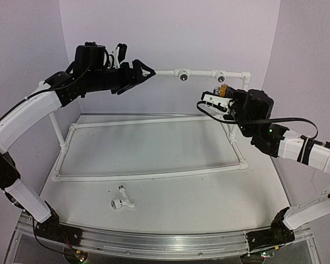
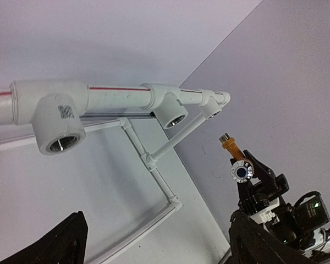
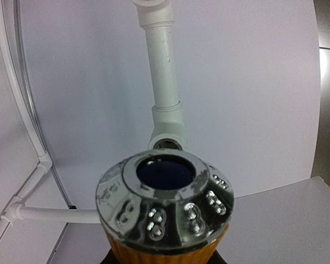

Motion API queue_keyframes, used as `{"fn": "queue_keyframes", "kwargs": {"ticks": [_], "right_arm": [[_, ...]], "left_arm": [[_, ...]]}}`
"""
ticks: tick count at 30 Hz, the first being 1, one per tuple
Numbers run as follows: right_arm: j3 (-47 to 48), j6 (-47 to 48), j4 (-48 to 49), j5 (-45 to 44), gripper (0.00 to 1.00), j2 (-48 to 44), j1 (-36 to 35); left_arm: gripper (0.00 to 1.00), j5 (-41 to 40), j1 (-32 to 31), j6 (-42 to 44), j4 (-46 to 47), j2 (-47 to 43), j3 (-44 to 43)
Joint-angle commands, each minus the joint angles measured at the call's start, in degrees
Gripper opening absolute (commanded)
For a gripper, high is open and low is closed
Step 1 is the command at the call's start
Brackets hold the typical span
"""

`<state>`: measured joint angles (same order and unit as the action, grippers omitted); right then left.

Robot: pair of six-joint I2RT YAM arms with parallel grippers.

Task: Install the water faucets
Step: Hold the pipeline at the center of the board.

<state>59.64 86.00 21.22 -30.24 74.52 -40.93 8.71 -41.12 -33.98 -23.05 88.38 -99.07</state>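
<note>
Neither faucet seated yet: one in hand, one lying on the table.

The right gripper point(image 1: 217, 99) pinches the yellow-orange faucet point(image 1: 223, 89), raised near the right socket point(image 1: 220, 76) on the top rail of the pipe frame point(image 1: 154, 175) but apart from it; the left socket point(image 1: 182, 76) also looks bare. The left gripper point(image 1: 140, 71) hovers by the rail's middle, fingers spread, holding nothing. The white faucet point(image 1: 122, 202) lies on the near table point(image 1: 209, 198), outside the frame's base. Judged: first install at approach, second untouched. Surface white, lightly specked; pale lilac walls point(image 1: 170, 33) left, far and right.
</note>
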Motion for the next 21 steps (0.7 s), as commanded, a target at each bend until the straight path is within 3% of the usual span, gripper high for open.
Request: {"fn": "queue_keyframes", "kwargs": {"ticks": [1, 4, 8, 16, 21], "right_arm": [[-0.3, 4.0, 7.8, 1.9, 0.00, -0.7, -0.2], [-1.1, 6.4, 8.8, 2.0, 0.00, -0.1, -0.2], [-3.0, 11.5, 16.2, 2.9, 0.00, 0.9, -0.1], [-2.3, 10.7, 16.4, 5.0, 0.00, 2.4, 1.9], [-0.6, 10.1, 15.5, 5.3, 0.00, 3.8, 2.1]], "left_arm": [[0.92, -8.5, 0.3, 10.6, -4.2, 0.4, -7.5], [0.92, -13.3, 0.3, 12.0, -5.2, 1.4, -9.1], [0.93, -14.1, 0.3, 10.7, -5.3, 3.7, -10.4], [0.92, -17.2, 1.0, 7.0, -7.7, 5.2, -11.1], [0.85, -10.2, 5.5, 0.8, -10.3, 5.0, -10.0]]}}
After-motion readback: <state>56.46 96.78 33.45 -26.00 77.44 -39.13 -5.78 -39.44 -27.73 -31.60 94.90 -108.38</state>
